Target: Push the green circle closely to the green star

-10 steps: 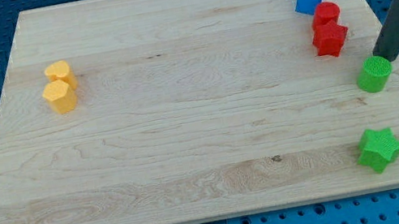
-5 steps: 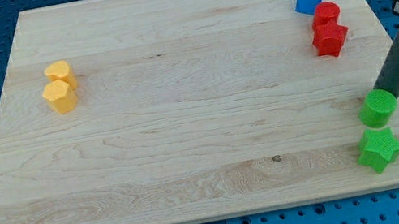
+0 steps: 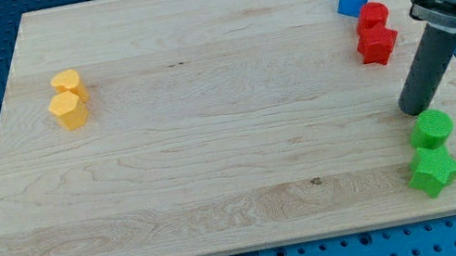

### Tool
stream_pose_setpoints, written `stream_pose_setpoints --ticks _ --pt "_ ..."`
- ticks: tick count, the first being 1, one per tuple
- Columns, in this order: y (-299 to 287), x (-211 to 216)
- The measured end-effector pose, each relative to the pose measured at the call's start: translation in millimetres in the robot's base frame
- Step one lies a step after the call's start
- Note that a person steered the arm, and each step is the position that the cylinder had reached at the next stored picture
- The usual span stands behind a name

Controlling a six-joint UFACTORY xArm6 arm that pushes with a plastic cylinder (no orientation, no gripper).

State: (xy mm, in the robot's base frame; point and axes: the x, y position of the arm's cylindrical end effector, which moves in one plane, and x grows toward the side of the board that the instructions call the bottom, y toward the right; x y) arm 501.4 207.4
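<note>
Item: green plastic circle (image 3: 433, 127) touching green plastic star (image 3: 433, 171) near the wooden counter (image 3: 213, 149) edge; my tip (image 3: 411, 112), a bare rod holding nothing, just above-left; risk: further push slides both off.

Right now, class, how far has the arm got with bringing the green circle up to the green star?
Done, by the look of it: the green circle sits directly above the green star near the view's bottom right, the two apparently touching. In hand: my tip stands just above and left of the circle, seemingly off it. Left: nothing obvious, at most a small nudge.
</note>
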Motion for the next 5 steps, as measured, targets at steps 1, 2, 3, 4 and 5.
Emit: stream_pose_setpoints --ticks 1,2,3,4,5 --pt "-9.5 9.2" --pt "-9.4 25.8" --pt "-9.8 27.7" --pt "-57.4 32.4" --pt "-80.8 61.3"
